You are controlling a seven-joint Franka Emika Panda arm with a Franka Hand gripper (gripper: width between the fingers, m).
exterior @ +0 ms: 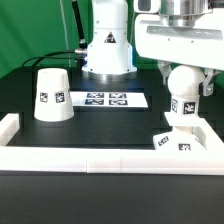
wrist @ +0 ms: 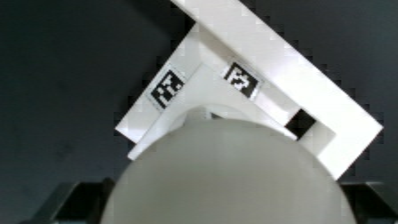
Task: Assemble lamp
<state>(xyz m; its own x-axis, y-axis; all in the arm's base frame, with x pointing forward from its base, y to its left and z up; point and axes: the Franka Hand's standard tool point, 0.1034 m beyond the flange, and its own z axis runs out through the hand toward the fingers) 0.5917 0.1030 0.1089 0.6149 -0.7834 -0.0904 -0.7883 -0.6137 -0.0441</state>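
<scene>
At the exterior view's right, near the desk's (exterior: 110,128) corner, the jaws have let go of the bulb (exterior: 182,88), its stem down on the square base (exterior: 178,141). The shade (exterior: 51,95) stands well apart. If the stem meets the socket tilted or off-centre, pressing could jam it, skid the loose base, or make the smooth ball slip.
</scene>
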